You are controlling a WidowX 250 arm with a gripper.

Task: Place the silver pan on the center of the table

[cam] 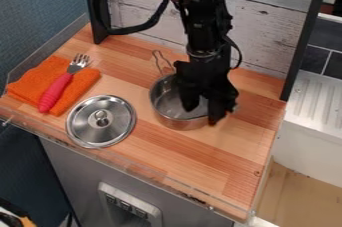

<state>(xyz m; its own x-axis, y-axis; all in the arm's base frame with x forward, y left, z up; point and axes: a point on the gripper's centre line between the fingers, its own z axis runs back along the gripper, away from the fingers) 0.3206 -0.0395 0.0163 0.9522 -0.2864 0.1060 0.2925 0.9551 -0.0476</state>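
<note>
Gripper (203, 113) unclenched — fingers parted at the rim of the silver pan (176, 122) — lid (101, 121) nearby on the table (220, 163).

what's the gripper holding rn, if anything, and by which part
Nothing, it seems: the gripper is open, its fingers parted on either side of the silver pan's rim.

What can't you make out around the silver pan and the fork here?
All in the camera view:
- Part of the pan's rim and inside: behind the gripper.
- Whether the gripper holds the pan: its dark body covers the spot.
- Cloth under the fork: covered by it.
- Upper arm: cut off by the top edge.
</note>
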